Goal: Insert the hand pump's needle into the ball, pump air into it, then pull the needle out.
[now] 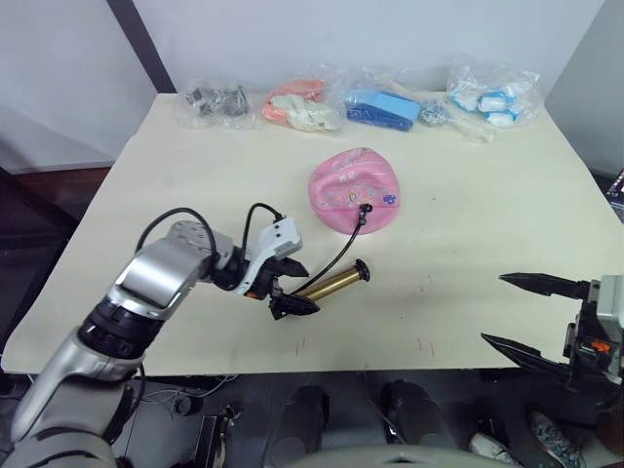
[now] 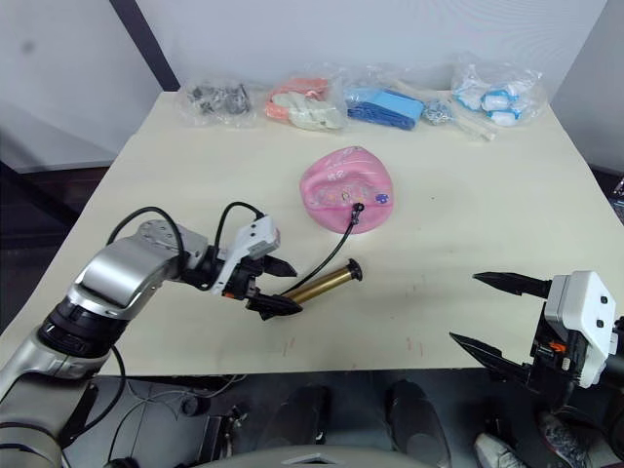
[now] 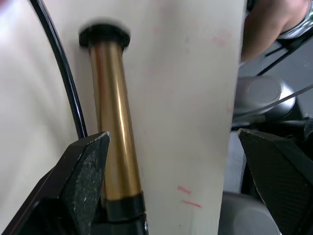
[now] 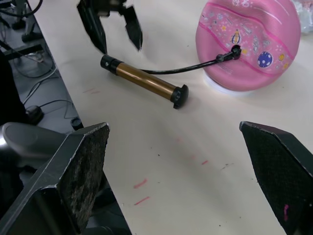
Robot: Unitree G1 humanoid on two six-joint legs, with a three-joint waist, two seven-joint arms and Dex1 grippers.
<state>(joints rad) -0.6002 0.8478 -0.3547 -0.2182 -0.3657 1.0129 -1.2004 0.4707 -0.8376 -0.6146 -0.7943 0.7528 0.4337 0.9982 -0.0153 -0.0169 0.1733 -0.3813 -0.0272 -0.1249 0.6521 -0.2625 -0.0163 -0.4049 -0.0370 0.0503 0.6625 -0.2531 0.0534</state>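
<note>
The pink ball [image 1: 353, 190], dented, rests mid-table. A small black fitting [image 4: 235, 50] sits on the ball's front face; the needle itself is hidden. From the fitting a thin black hose [image 1: 336, 255] runs to the hand pump [image 1: 331, 284], a gold cylinder with black end caps lying flat. My left gripper [image 1: 310, 290] is open, its fingers on either side of the pump's near end [image 3: 115, 161], with the barrel close to one finger [image 3: 83, 176]. My right gripper [image 1: 517, 312] is open and holds nothing, just off the table's front right edge.
Several clear bags line the table's far edge: dark parts [image 1: 214, 102], orange and cream items [image 1: 302, 105], blue items [image 1: 385, 105], white and blue items [image 1: 492, 96]. Small red marks [image 4: 139, 191] dot the table near its front edge [image 1: 390, 369].
</note>
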